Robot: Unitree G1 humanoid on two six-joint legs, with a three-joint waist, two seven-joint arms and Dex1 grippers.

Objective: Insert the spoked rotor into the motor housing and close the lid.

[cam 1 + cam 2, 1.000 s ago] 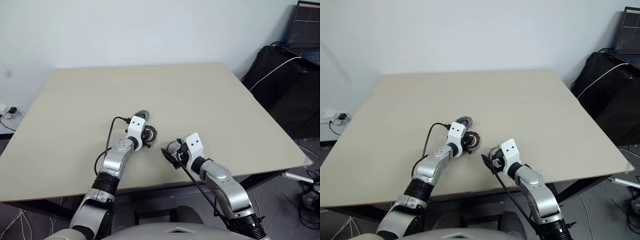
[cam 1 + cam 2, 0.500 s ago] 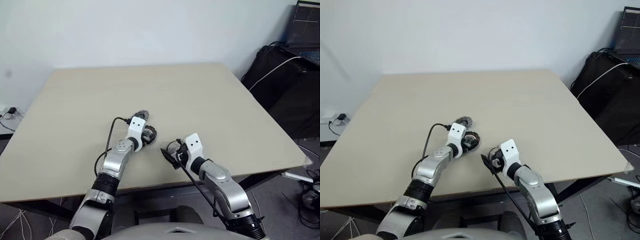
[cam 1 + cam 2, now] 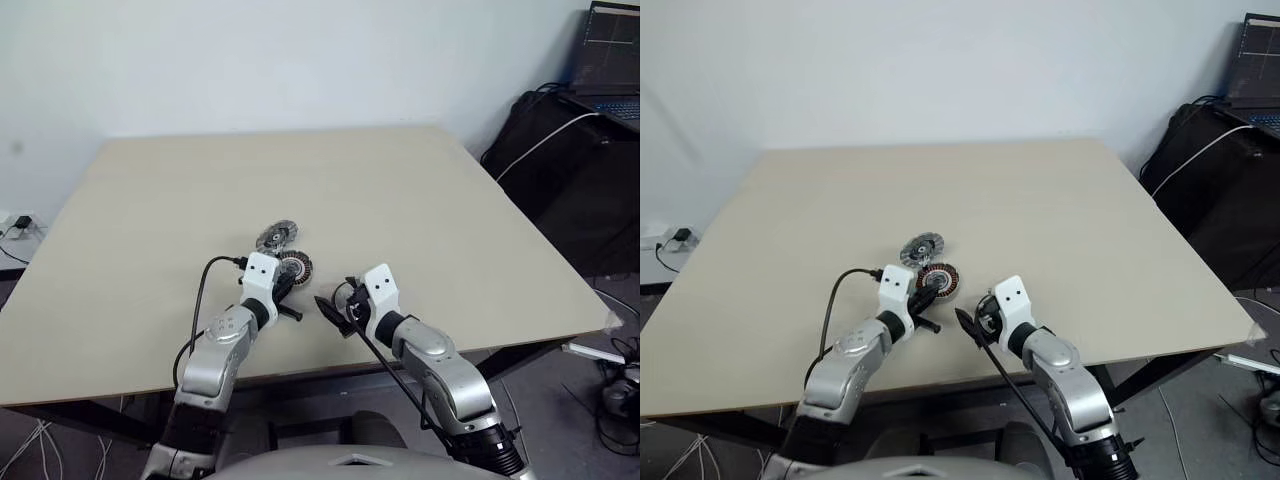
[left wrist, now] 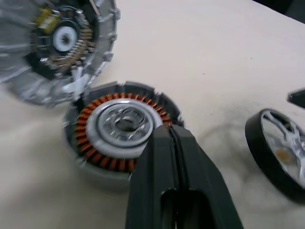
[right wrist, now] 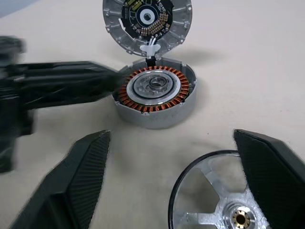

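Two wrist views, lid's point(image 5: 147, 21) circuit face, spoked rotor point(image 5: 224, 195) spokes

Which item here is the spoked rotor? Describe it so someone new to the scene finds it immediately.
On the beige table, near its front edge, the spoked rotor stands tilted between the right tool's open fingers, apart from the motor housing. Unlike the gray housing with copper windings and the lid beyond it, it is a thin black ring with shiny silver spokes and a brass centre.
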